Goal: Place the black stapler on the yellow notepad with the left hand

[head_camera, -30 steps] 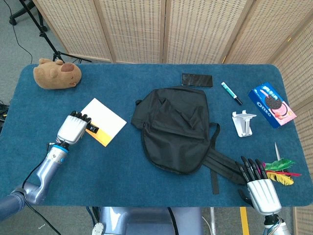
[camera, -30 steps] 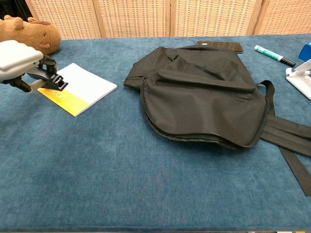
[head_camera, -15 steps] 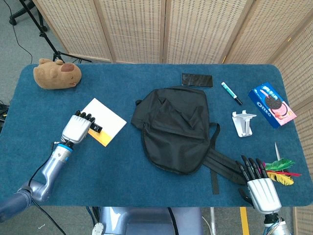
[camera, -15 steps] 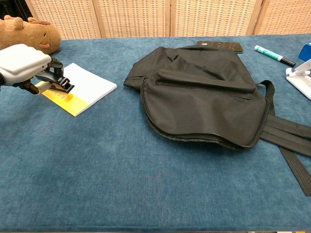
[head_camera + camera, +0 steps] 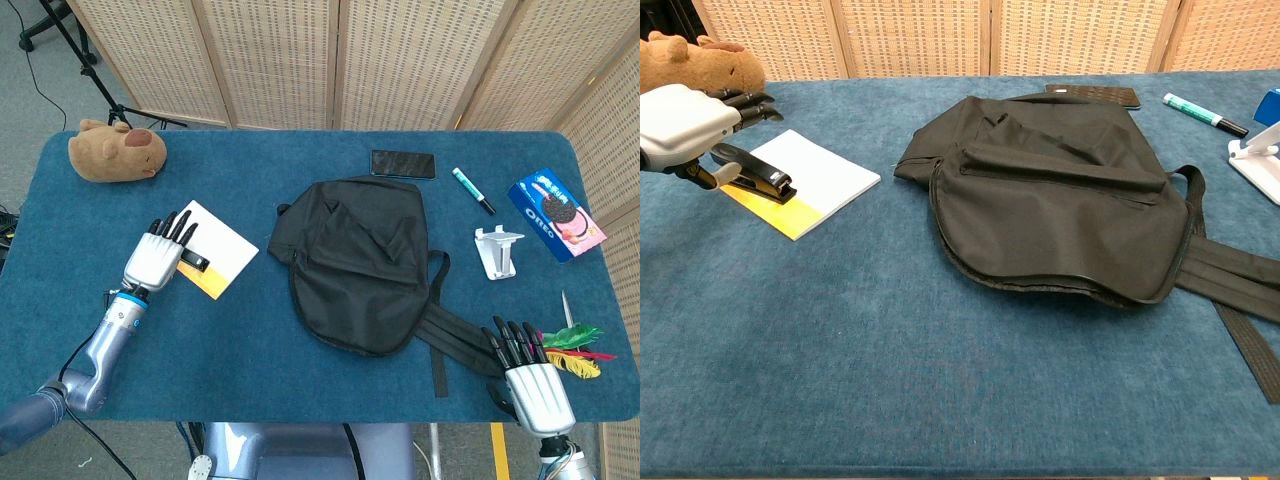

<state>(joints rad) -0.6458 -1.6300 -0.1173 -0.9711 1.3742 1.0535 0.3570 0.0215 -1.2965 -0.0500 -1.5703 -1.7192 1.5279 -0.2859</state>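
Note:
The black stapler (image 5: 195, 263) (image 5: 759, 178) lies flat on the yellow strip of the yellow and white notepad (image 5: 219, 238) (image 5: 827, 173), at the left of the table. My left hand (image 5: 160, 255) (image 5: 682, 124) hovers just left of it, holding nothing, its fingers stretched out above the stapler. The thumb sits close to the stapler's rear end; I cannot tell whether it touches. My right hand (image 5: 530, 380) hovers over the table's front right corner, fingers straight and apart, nothing in it; the chest view does not show it.
A black backpack (image 5: 360, 260) (image 5: 1060, 190) fills the middle, straps trailing to the right. A plush capybara (image 5: 115, 150) (image 5: 700, 60) sits at the back left. Phone (image 5: 403, 163), marker (image 5: 472, 190), Oreo box (image 5: 556, 214), white stand (image 5: 496, 250) and feathers (image 5: 572, 350) lie to the right.
My left hand has let go of the stapler: its fingers have opened and lifted. The stapler now lies on the notepad. The right hand has not moved.

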